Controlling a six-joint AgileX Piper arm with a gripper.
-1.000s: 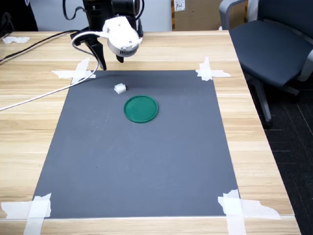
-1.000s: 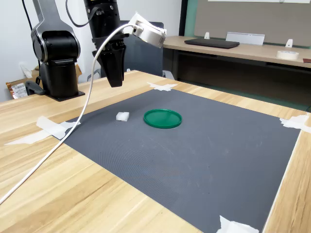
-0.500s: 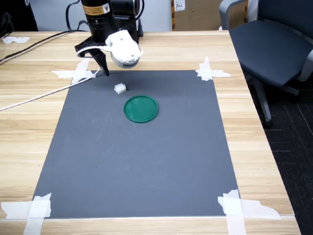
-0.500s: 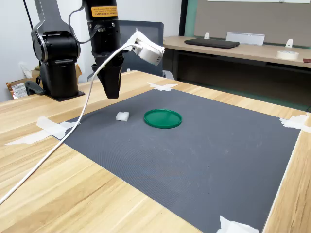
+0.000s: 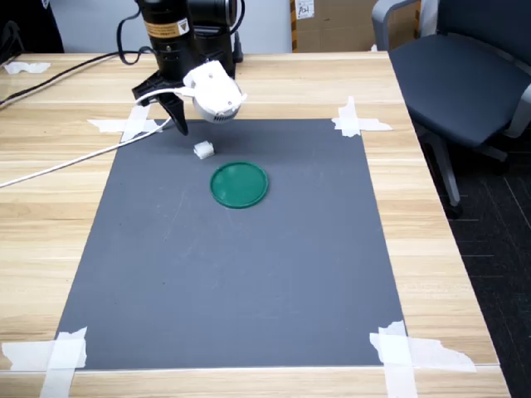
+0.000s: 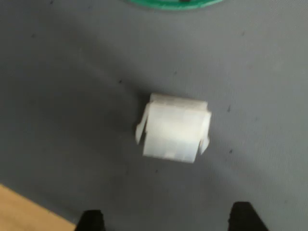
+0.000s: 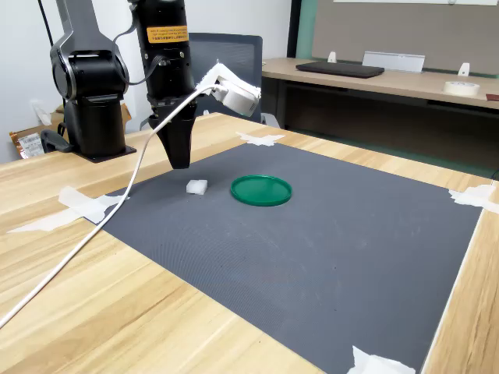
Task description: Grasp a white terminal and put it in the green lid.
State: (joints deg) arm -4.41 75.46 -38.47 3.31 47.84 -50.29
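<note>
items counted across the first exterior view, left to right: one white cable (image 5: pixel 58 166) running over the wooden table (image 5: pixel 41 215); one black arm with one gripper (image 5: pixel 179 126) and one white wrist camera housing (image 5: pixel 214 93); one white terminal (image 5: pixel 203 150); one green lid (image 5: pixel 239 184); one dark grey mat (image 5: pixel 232 249); four taped mat corners, white tape (image 5: pixel 357 120) at each; one office chair (image 5: pixel 465 75) off the table at the first exterior view's right. gripper: pointed down above the mat near its far edge, just behind the white terminal and apart from it; in the wrist view two dark fingertips (image 6: pixel 91 220) show at the frame edge with a wide gap between them, so the jaws stand parted and grip nothing. white terminal: one, resting on the mat, to the first exterior view's left of the green lid and slightly farther back, near it but not touching; in the wrist view the white terminal (image 6: pixel 173 127) is blurred, blocky, with small side tabs. green lid: one, lying flat on the mat, rim up, nothing inside it. second exterior view: gripper (image 7: pixel 179 160) just above the mat behind the white terminal (image 7: pixel 196 186), green lid (image 7: pixel 261 190) to the second exterior view's right of it.
</note>
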